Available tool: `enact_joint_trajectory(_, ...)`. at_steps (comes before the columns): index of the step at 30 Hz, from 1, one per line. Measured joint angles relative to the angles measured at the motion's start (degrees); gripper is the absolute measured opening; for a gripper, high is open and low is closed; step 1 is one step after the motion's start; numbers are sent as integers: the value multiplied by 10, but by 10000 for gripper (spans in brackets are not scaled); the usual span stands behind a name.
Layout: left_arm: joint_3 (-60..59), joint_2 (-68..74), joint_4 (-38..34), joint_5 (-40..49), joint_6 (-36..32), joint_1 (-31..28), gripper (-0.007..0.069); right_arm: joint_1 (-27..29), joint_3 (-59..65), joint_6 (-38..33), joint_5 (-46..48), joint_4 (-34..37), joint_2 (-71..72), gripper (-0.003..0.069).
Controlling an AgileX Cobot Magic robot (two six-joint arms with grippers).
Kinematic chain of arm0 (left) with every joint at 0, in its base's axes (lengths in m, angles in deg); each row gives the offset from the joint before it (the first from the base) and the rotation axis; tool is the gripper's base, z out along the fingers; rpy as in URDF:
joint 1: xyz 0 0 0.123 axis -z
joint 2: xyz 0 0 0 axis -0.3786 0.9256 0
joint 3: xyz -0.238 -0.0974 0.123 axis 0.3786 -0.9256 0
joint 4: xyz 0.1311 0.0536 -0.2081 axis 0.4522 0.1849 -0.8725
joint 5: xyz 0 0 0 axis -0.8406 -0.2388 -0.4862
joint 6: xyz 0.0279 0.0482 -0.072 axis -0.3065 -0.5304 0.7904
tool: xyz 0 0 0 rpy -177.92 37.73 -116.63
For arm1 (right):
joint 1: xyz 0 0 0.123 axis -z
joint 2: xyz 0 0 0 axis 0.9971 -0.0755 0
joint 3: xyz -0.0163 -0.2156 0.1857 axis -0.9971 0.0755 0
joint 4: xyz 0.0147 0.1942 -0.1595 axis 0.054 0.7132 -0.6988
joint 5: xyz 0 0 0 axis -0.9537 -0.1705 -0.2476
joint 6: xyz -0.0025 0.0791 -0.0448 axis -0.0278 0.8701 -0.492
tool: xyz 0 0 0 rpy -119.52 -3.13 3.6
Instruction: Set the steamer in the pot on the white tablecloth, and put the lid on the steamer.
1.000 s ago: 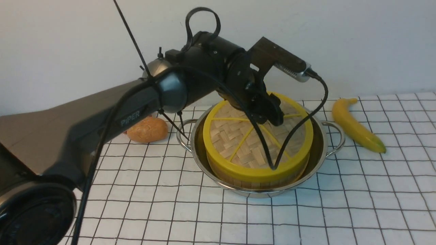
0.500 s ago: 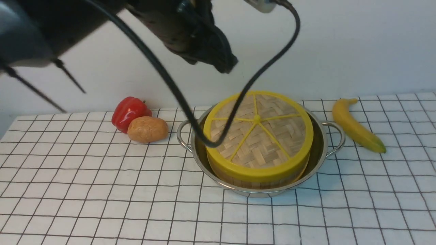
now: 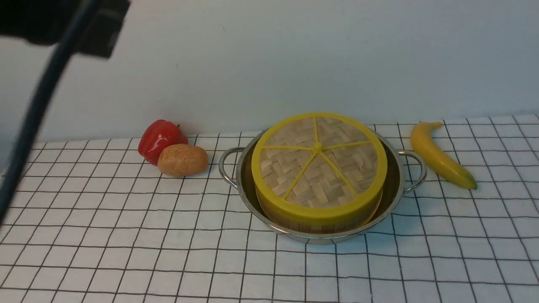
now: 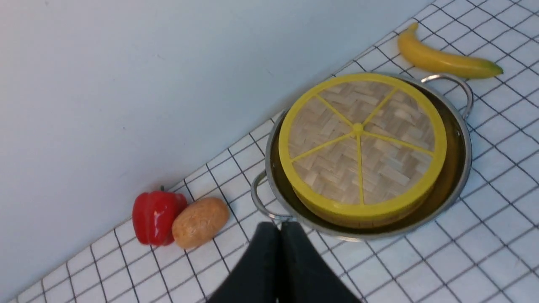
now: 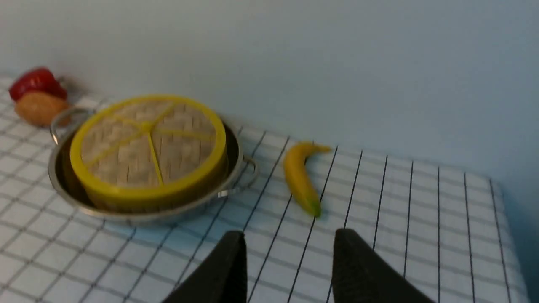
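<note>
- Lid (image 3: 318, 162) sits flat on the steamer (image 3: 320, 219), yellow rim lined up w/ the basket's top, five spokes meeting at the centre knob.
- Steamer is down inside the pot (image 3: 391, 198); only a strip of its bamboo wall shows under the lid rim on the near side.
- Pot stands on the white tablecloth (image 3: 126, 235), toward the back, near the wall; both wire handles stick out, one each side.
- Left of the pot: potato (image 3: 182, 160) near the left handle but apart from it, red bell pepper (image 3: 160, 135) just behind, touching or nearly so — can't tell which.
- Right of the pot: banana (image 3: 440, 155) lying on the cloth, near the right handle, not touching it.
- Left gripper (image 4: 280, 227): fingers pressed together, nothing between them, up in the air well clear of the pot; left wrist view looks down past the tips at the pot's left handle.
- Front view shows only a dark bit of the left arm (image 3: 63, 21) plus a cable at the top-left corner.
- Right gripper (image 5: 290, 248): fingers (image 5: 229, 269) spread, a clear gap w/ only cloth showing through, holding nothing; it hangs over the cloth on the near right side, off from pot and banana.
- Right wrist view is a bit blurred.
</note>
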State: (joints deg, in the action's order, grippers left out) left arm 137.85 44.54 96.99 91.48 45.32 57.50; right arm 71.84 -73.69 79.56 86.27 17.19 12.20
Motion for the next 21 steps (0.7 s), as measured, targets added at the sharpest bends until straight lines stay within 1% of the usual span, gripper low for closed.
enact_joint_trajectory(1, -31, -27, 0, 0, 0, 0, -23, 0, 28, 0, 1, 0, 11, 256)
enact_joint_trajectory(2, -38, -27, 0, 0, 0, 0, -23, 0, 39, 1, 1, 0, 15, 251)
enact_joint_trajectory(3, -92, -75, 0, -5, 1, 0, -23, 0, 74, 1, 1, 0, 27, 199)
enact_joint_trajectory(4, -92, -75, 0, -5, 1, 0, -23, 0, 79, 1, 0, 0, 29, 193)
enact_joint_trajectory(6, -180, -135, 0, -24, 7, 0, -23, 0, 125, 1, -24, -1, 45, 101)
enact_joint_trajectory(9, -262, -200, -2, -49, 24, 0, -23, 0, 158, 1, -62, -1, 51, -1)
enact_joint_trajectory(11, -286, -225, -2, -62, 38, 0, -23, 0, 163, 1, -78, -1, 51, -13)
enact_joint_trajectory(12, -309, -246, -2, -68, 56, 0, -23, 0, 166, 1, -98, -1, 51, -15)
enact_joint_trajectory(15, -327, -277, -2, -74, 85, 0, -23, 0, 166, 3, -121, -3, 51, -15)
enact_joint_trajectory(18, -330, -290, -3, -71, 100, 0, -22, 0, 166, 8, -122, 11, 51, -15)
enact_joint_trajectory(21, -331, -293, -2, -70, 100, 0, -22, 0, 166, 13, -122, 37, 51, -9)
